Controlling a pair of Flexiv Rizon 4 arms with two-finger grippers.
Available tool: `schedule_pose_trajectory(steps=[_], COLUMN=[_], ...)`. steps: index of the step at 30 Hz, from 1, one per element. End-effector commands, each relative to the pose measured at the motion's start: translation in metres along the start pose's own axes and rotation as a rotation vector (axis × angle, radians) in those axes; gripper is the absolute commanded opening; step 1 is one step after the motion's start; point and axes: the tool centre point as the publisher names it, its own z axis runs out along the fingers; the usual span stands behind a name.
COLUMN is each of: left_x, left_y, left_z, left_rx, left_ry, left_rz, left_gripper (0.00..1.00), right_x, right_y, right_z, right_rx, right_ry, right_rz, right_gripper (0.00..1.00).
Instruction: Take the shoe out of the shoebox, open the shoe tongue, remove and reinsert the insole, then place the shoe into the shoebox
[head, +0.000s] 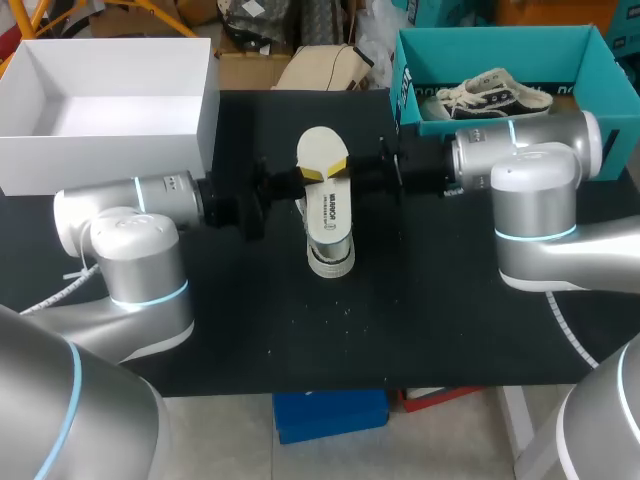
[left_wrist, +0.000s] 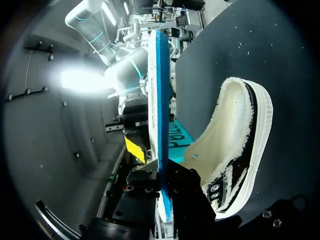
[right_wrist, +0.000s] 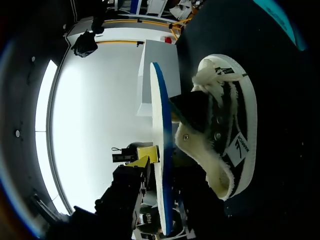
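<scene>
A white insole with a blue underside hangs level over the middle of the black table, above a black-and-white fleece-lined shoe. My left gripper comes in from the left and is shut on the insole, which runs edge-on between its black fingers. My right gripper faces it from the right, its jaws open around the insole's other side, one yellow fingertip just off the face. The shoe lies beside and below the insole, its mouth open.
The teal shoebox stands at the back right with a second shoe in it. A white open box stands at the back left. Both arm bodies flank the bare table front.
</scene>
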Motion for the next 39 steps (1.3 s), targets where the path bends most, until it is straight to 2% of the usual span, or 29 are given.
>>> schedule_pose_trajectory(steps=[1, 6, 15, 18, 32, 35, 39], left_x=[-0.01, -0.013, -0.006, -0.005, -0.005, -0.002, 0.001], left_y=[-0.008, -0.017, -0.033, -0.04, -0.04, -0.046, -0.054], left_z=[-0.005, -0.013, -0.025, -0.027, -0.027, -0.032, -0.034], left_rx=[-0.013, -0.02, -0.037, -0.009, -0.009, 0.047, 0.105], left_ry=[0.089, 0.16, 0.28, 0.314, 0.314, 0.287, 0.304], left_rz=[0.007, 0.007, -0.066, -0.07, -0.07, -0.124, -0.113], left_gripper=[0.0, 0.0, 0.0, 0.0, 0.0, 0.0, 0.0], right_x=[-0.002, -0.008, -0.009, -0.007, -0.007, -0.009, -0.016], right_y=[-0.004, -0.008, -0.012, -0.013, -0.013, -0.012, -0.013], right_z=[-0.009, -0.028, -0.059, -0.07, -0.07, -0.071, -0.087], right_rx=[-0.034, -0.078, -0.141, -0.166, -0.166, -0.18, -0.231], right_ry=[0.01, -0.013, -0.061, -0.118, -0.118, -0.122, -0.136], right_rz=[-0.001, 0.006, 0.016, 0.009, 0.009, 0.024, 0.058], right_gripper=[1.0, 1.0, 1.0, 1.0, 1.0, 1.0, 1.0])
